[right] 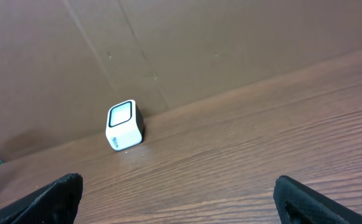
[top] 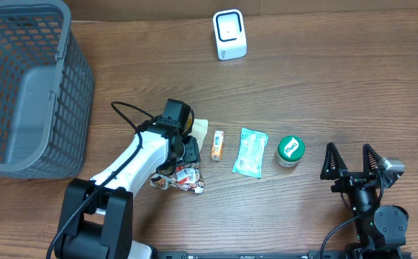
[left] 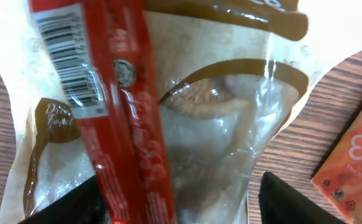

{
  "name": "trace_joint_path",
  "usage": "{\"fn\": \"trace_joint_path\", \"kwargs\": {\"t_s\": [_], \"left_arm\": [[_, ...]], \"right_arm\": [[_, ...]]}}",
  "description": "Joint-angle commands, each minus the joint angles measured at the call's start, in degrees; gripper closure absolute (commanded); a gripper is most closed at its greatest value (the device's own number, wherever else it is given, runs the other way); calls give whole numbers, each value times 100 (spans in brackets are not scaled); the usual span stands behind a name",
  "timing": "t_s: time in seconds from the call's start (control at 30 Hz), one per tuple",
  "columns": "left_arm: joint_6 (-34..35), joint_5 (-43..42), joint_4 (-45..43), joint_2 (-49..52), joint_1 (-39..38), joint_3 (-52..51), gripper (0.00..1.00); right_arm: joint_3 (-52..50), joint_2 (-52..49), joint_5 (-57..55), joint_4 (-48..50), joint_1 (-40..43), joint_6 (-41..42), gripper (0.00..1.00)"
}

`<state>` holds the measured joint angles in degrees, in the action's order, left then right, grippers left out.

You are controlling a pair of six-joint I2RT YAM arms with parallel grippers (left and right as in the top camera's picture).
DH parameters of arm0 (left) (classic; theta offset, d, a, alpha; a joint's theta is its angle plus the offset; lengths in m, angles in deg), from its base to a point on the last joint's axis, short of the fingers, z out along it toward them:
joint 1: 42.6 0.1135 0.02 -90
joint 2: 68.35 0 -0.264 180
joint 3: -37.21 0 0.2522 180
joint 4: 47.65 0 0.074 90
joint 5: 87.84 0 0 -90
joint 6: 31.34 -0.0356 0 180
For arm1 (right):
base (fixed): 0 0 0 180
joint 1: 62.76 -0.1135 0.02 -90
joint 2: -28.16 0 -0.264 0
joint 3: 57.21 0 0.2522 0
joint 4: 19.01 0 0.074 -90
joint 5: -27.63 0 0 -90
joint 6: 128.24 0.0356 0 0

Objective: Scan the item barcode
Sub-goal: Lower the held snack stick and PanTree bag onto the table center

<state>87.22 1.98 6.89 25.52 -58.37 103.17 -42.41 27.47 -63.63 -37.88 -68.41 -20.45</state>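
The item is a clear and cream snack packet (top: 187,180) with a red stripe, lying on the table under my left gripper (top: 185,153). In the left wrist view the packet (left: 218,124) fills the frame and its barcode (left: 62,46) faces up at the top left. My left gripper (left: 181,186) straddles it with the jaws wide apart; the right fingertip (left: 286,199) sits over bare wood, off the wrapper. The white scanner (top: 229,34) stands at the far middle of the table, and the right wrist view also takes in the scanner (right: 124,124). My right gripper (top: 352,162) rests open and empty at the near right.
A grey mesh basket (top: 21,86) fills the far left. To the right of the packet lie a small orange box (top: 217,144), a teal sachet (top: 250,152) and a green-lidded jar (top: 290,151). The orange box (left: 355,155) shows at the left wrist view's right edge.
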Motion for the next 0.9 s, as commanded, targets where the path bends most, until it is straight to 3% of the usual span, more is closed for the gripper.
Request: {"fn": "trace_joint_path", "kwargs": {"t_s": [0.0, 0.37, 0.5, 0.57, 0.73, 0.87], "left_arm": [[-26, 17, 199, -35, -13, 192, 28], [-439, 85, 1381, -111, 216, 1709, 15], [-568, 101, 1777, -109, 251, 1834, 18], [-564, 105, 1945, -98, 275, 1814, 28], [-236, -70, 2070, -98, 507, 1672, 73], [-234, -199, 2041, -98, 669, 1541, 71]], "right_arm": [[-59, 50, 31, 39, 26, -17, 0], [-59, 52, 31, 39, 26, -17, 0], [-59, 52, 31, 39, 26, -17, 0], [-59, 50, 31, 39, 26, -17, 0], [-59, 50, 31, 39, 26, -17, 0], [-59, 50, 31, 39, 26, -15, 0]]}}
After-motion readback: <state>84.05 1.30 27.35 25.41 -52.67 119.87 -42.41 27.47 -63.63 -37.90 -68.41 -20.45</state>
